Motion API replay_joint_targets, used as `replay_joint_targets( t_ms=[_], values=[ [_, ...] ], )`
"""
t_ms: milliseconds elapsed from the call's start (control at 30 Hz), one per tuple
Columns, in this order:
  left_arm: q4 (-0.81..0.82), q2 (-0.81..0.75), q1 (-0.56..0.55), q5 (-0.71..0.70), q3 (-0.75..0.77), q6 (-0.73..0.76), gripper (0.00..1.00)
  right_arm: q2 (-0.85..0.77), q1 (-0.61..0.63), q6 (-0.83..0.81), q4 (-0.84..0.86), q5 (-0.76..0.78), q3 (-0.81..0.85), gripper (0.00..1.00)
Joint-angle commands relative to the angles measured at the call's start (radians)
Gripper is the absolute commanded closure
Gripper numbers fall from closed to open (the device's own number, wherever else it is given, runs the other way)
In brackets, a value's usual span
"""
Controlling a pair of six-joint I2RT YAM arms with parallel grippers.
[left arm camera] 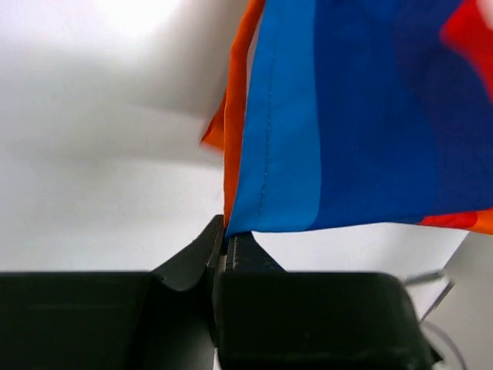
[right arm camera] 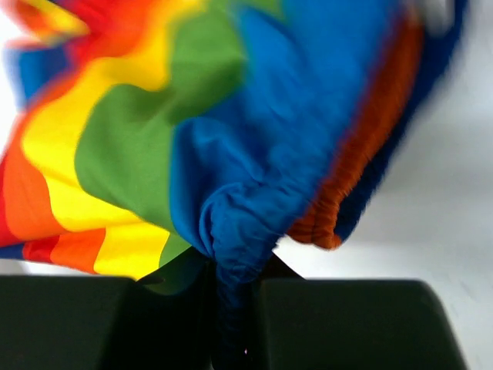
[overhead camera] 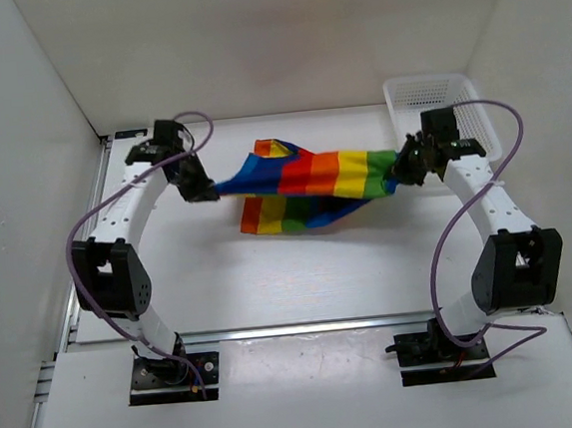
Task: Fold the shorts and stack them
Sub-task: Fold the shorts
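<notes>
Rainbow-striped shorts (overhead camera: pixel 308 180), cloth bunched and creased, stretched left to right above mid-table toward the far side; lower part sags near the surface.

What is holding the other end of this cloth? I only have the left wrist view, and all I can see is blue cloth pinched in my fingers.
Observer: The right fingers are shut on a bunched blue edge of the shorts, at the opposite end from yours.
Operator: Is it lifted or lying flat?
Observer: In the top view it spans between both arms, with a lower fold drooping toward the table. I cannot tell whether that fold touches.
Operator: Anything close by on that side?
Observer: A white mesh basket sits at the far right corner, just behind the right arm.
</notes>
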Motion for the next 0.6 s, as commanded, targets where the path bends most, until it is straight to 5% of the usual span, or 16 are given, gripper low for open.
replay_joint_targets(
  t_ms=[0, 133, 167, 267, 300, 433, 567],
  values=[
    [0.041, -0.07, -0.038, 0.012, -0.152, 0.015, 0.9, -0.124, -0.012, -0.004, -0.038, 0.119, -0.095, 1.0],
    [0.081, -0.034, -0.096, 0.003, -0.266, 0.049, 0.69, -0.158, -0.012, -0.032, -0.038, 0.15, -0.208, 1.0],
    [0.092, -0.018, -0.106, 0.003, -0.279, 0.058, 0.55, -0.17, -0.012, -0.032, -0.038, 0.15, -0.249, 1.0],
    [0.149, 0.031, -0.139, -0.011, -0.313, 0.047, 0.41, -0.194, -0.012, -0.032, -0.038, 0.15, -0.309, 1.0],
    [0.158, 0.052, -0.159, -0.011, -0.313, 0.038, 0.27, -0.203, -0.012, -0.032, -0.038, 0.15, -0.319, 1.0],
    [0.187, 0.08, -0.192, -0.021, -0.304, 0.003, 0.08, -0.234, -0.012, -0.032, -0.029, 0.141, -0.331, 1.0],
    [0.198, 0.152, -0.201, -0.078, -0.269, -0.022, 0.07, -0.245, -0.012, -0.032, -0.029, 0.132, -0.34, 1.0]
  ],
)
